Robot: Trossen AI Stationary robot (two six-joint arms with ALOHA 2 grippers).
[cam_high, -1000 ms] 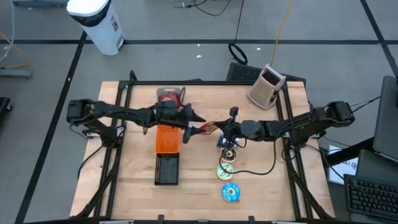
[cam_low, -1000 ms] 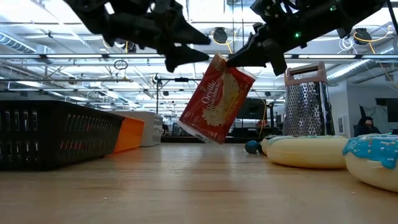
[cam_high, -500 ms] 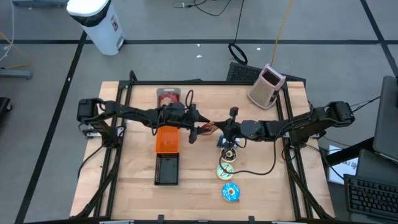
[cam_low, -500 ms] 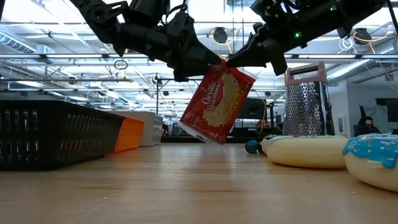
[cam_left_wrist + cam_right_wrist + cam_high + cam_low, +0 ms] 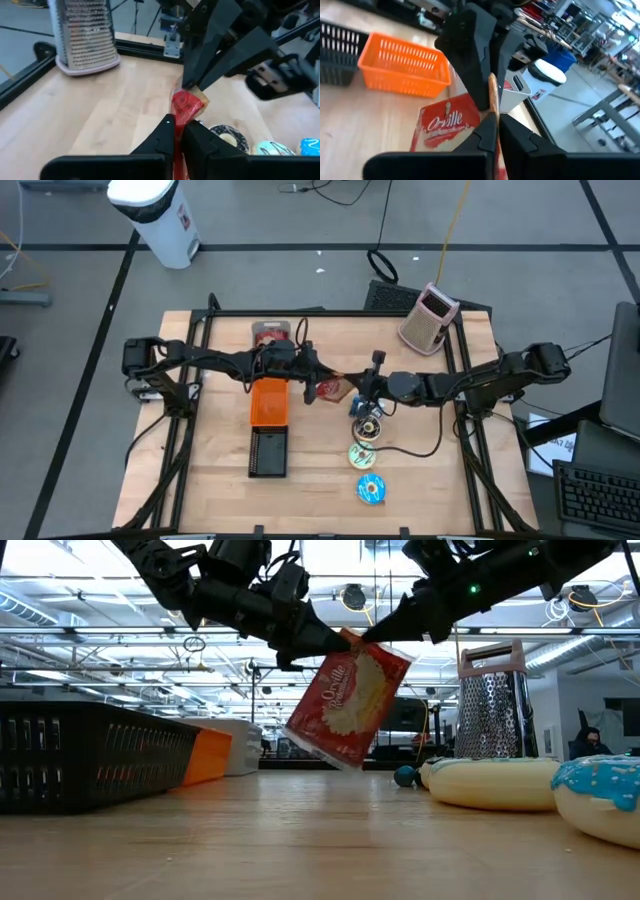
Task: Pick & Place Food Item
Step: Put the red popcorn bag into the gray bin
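The left pincer (image 5: 325, 640) is clamped narrow on the upper edge of the red popcorn packet (image 5: 346, 706), and the right pincer (image 5: 372, 635) pinches the same top edge from the other side, so both hold the packet at once. The packet hangs tilted in the air above the wooden bench (image 5: 210, 450), near its middle, with its lower corner close to the surface but apart from it in the low view. From above, the two arms meet over the packet (image 5: 331, 388), just beside the orange basket (image 5: 269, 402). A black basket (image 5: 268, 452) lies in line with the orange one, nearer the front edge. Three doughnuts sit in a row on the right arm's side: a chocolate one (image 5: 367, 428), a pale green one (image 5: 362, 455) and a blue one (image 5: 371, 490). A metal grater (image 5: 429, 318) stands at the far right corner
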